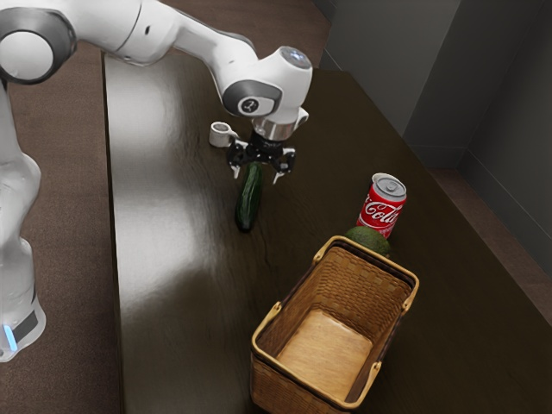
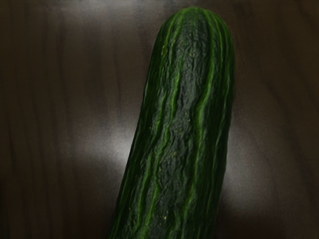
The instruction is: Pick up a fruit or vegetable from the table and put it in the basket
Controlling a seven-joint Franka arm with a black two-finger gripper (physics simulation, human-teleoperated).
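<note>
- Cuke point(image 2: 177, 124): waxy semi-gloss skin, ridged lengthwise, finely wrinkled; I'd call it rough.
- Table point(image 1: 172, 224): dk wood grain, polished; I get soft glare off it in both views.
- Basket point(image 1: 269, 384): woven wicker-type walls, coarse texture; handles smooth, wood-look, slight sheen. Basket floor point(image 1: 323, 354) smoother, wood grain.
- Can point(image 1: 378, 210): glossy printed metal, smooth; lid bare metal.
- Avocado point(image 1: 369, 241): pebbly skin, approx. matt.
- Mug point(image 1: 219, 134): smooth, ceramic-look.
- My arm point(image 1: 147, 30): smooth plastic-look shell, satin-gloss; metal-look collar nr gripper point(image 1: 256, 176).
- Room floor point(image 1: 65, 155): matt, carpet-like.
</note>
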